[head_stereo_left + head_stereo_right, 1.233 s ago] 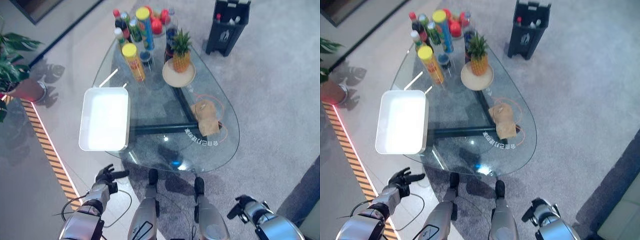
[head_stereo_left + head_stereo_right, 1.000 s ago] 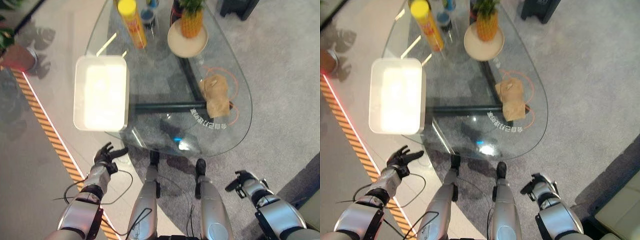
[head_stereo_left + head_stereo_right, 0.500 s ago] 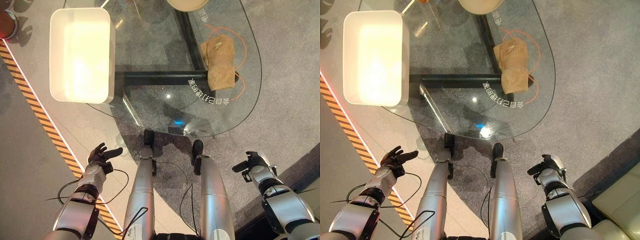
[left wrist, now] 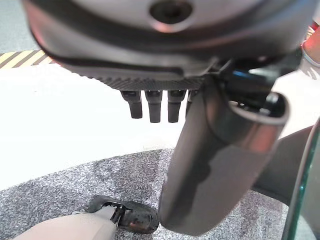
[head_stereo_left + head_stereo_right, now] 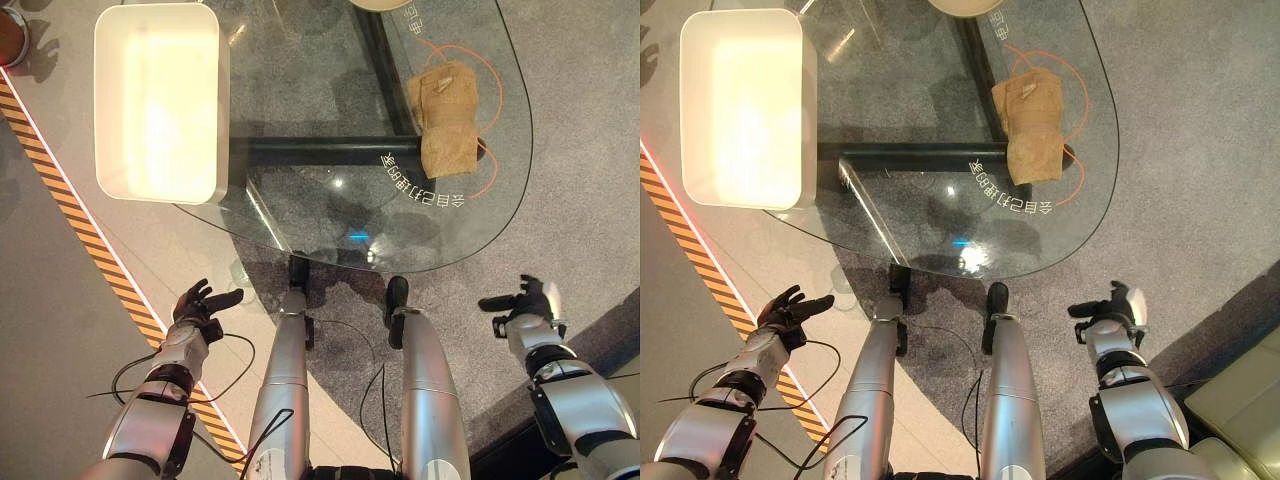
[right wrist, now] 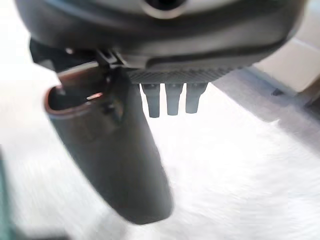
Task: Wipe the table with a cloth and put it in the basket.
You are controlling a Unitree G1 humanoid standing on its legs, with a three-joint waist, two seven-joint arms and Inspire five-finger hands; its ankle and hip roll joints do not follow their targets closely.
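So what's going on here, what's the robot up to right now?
The robot stands at the glass table with its left hand and right hand open, empty, held low short of the edge. The tan cloth lies on the table's right side, the white basket on its left. Wiping has not yet begun.

1 glass table (image 5: 300,95) carries 1 white basket (image 5: 157,100), 1 folded tan cloth (image 5: 447,115) and 1 cream plate (image 5: 965,5), seen just at its edge. There are 2 dark hands: 1 left hand (image 5: 195,305) and 1 right hand (image 5: 530,300). On the floor are 1 orange-and-black striped line (image 5: 100,262) and 1 reddish pot (image 5: 10,30) at the far left corner
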